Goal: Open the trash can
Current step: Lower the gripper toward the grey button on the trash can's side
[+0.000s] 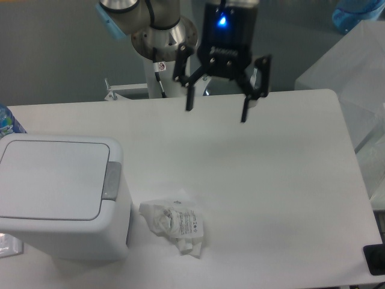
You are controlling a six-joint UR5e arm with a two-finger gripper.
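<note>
The trash can (60, 192) is a small boxy white bin at the left front of the table. Its flat rectangular lid (51, 177) lies shut. A grey push-button tab (112, 180) sits at the lid's right rim. My gripper (217, 110) hangs above the far middle of the table, well to the right of and behind the can. Its two black fingers point down and stand wide apart, holding nothing.
A crumpled white paper wad (175, 226) with printed text lies just right of the can. A blue-capped object (7, 122) shows at the left edge. The white table (283, 180) ends at right near translucent plastic sheeting (361, 72). A dark object (375, 260) sits at the bottom right corner.
</note>
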